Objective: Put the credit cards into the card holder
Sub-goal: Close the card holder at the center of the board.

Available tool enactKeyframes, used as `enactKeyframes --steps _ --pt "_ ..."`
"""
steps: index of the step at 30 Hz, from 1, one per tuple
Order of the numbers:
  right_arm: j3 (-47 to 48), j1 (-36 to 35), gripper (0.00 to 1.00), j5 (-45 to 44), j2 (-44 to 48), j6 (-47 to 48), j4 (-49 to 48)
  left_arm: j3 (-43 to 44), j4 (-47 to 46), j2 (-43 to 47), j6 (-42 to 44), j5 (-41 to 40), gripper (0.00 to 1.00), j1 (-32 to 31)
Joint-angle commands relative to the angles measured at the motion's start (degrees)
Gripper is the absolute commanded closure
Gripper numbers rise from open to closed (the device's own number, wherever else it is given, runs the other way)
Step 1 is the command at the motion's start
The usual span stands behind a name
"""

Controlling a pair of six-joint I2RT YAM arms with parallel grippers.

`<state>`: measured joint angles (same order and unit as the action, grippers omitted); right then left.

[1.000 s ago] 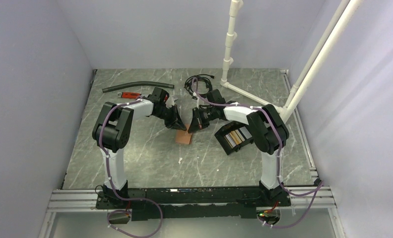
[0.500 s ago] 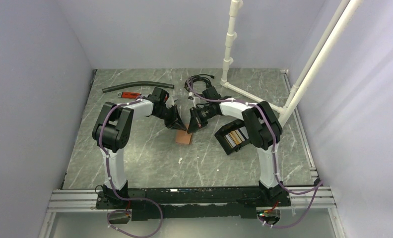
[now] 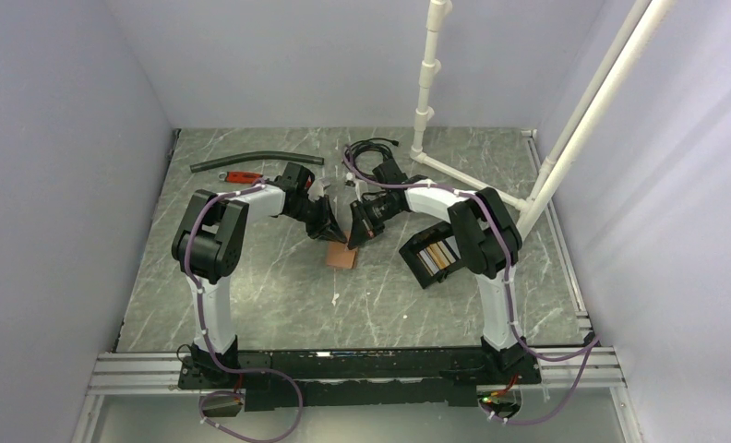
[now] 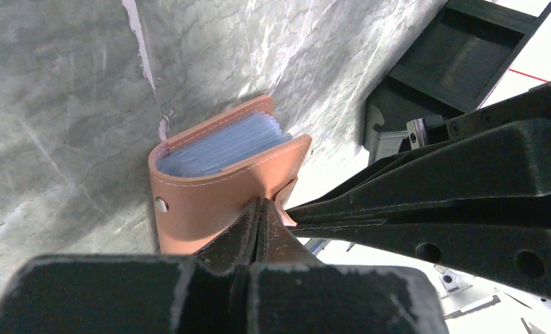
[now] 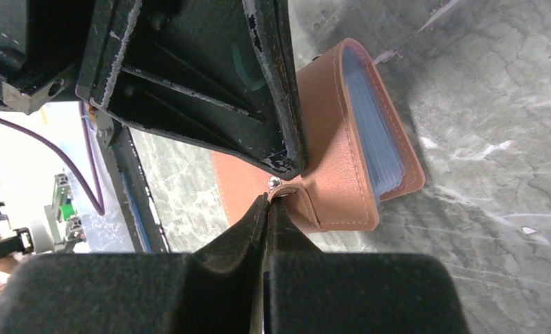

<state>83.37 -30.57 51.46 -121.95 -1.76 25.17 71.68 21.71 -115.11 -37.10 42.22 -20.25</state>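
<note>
The tan leather snap wallet [image 3: 341, 256] lies mid-table with both grippers at it. A stack of bluish plastic card sleeves [image 4: 224, 146] shows between its covers. My left gripper [image 4: 261, 203] is shut, its tips pressed against the wallet's [image 4: 210, 198] front cover by the strap. My right gripper [image 5: 267, 200] is shut too, its tips touching the end of the snap strap [image 5: 332, 202]; I cannot tell if it pinches the strap. To the right the black box sits tilted, with gold and pale credit cards [image 3: 440, 253] inside. The left gripper [image 3: 336, 238] and right gripper [image 3: 351, 242] nearly meet.
A black hose [image 3: 256, 161] and a small red tool [image 3: 242, 175] lie at the back left. A coil of black cable [image 3: 371, 150] sits at the back centre. White pipe framing [image 3: 424, 92] rises at the back right. Walls close in on both sides.
The right arm's elbow has swung slightly left. Both gripper tips stay at the wallet, which has not visibly moved.
</note>
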Motion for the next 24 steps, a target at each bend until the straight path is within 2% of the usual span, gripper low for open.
enactKeyframes --steps 1,15,24 --pt "2.83 -2.61 1.0 1.95 0.04 3.57 -1.28 -1.48 0.6 -1.43 0.89 -3.76 1.0 -1.37" --pt "5.65 -4.95 1.0 -1.2 -1.62 7.79 4.03 -1.37 0.63 -1.98 1.04 -3.89 1.0 -1.37" --pt "5.88 -5.56 1.0 -9.82 -1.27 13.14 9.45 -1.53 0.61 -1.72 1.06 -3.9 1.0 -1.37"
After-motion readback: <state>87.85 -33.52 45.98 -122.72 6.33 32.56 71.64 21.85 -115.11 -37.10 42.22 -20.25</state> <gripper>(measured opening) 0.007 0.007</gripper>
